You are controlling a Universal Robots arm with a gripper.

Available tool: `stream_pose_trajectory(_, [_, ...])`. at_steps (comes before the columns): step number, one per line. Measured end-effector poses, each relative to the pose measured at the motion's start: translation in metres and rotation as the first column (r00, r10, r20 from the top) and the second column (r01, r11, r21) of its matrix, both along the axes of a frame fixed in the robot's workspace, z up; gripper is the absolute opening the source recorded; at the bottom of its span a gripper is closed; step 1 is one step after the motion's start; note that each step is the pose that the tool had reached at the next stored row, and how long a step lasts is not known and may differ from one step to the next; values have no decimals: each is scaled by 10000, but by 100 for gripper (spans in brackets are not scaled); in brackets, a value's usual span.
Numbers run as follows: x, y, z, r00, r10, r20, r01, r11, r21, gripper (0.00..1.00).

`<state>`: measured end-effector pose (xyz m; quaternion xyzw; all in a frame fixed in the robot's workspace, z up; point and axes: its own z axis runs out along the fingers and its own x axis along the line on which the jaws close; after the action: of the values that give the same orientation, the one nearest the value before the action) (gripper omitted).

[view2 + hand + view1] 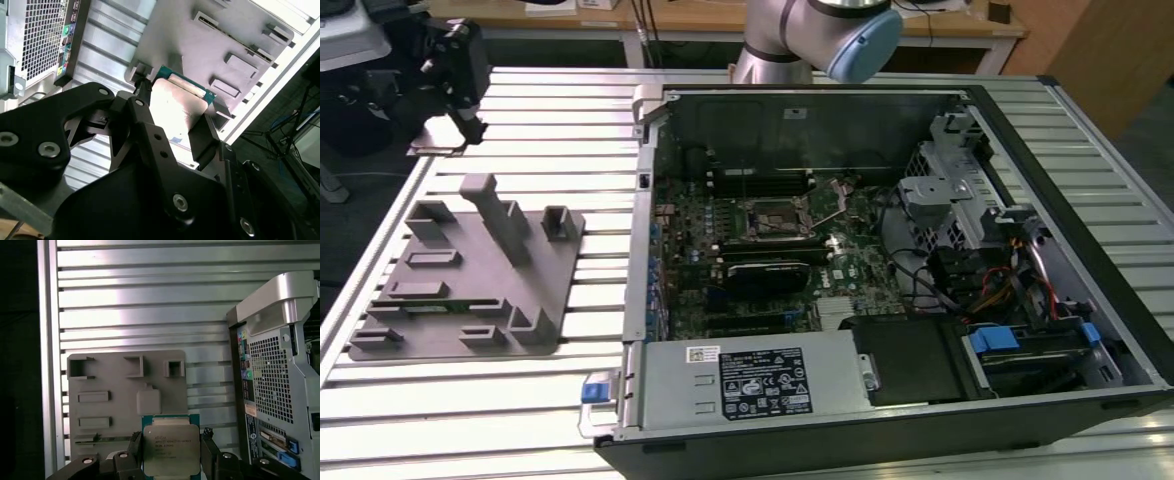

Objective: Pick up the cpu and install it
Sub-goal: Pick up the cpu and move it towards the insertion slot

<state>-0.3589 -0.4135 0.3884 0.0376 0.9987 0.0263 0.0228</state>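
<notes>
Metal glints on the small flat square cpu [170,450], with its shiny silver-grey lid and thin green rim, which sits clamped in the black two-fingered gripper [171,441]. In both wrist views the black fingers [209,442] press on two opposite edges of the chip. They are narrowed just to its width, and nothing else lies between them. In the second wrist view the cpu [176,107] lies flat between the finger ends, lid towards the camera, with a strip of green rim showing along one free edge.

The chip is held up off the light grey plastic tray [110,410], a flat slab with raised blocks, slots and upright posts. In the first wrist view the tray lies beyond the chip on the ribbed aluminium table [150,290]. Just beside the tray stands the perforated rear panel of the black desktop computer case [280,365].

In the exterior view the tray [454,290] rests on the table at the exterior view's left of the case [1067,330]. The case lies on its side with its cover off. Inside it, the square black-framed motherboard socket [767,222] sits near the middle of the board, well apart from the tray. A silver power supply box with a white label [747,380] fills the near corner. Behind the case rises the silver robot arm with a pale blue joint cap [861,45].
</notes>
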Motion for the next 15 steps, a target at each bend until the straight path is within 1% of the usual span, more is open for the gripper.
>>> stream_pose_trajectory(8, [150, 0, 0, 10000, 1, 0, -1, 10000, 0, 55])
stream_pose_trajectory(15, [311, 0, 0, 10000, 0, 0, 0, 10000, 0, 55])
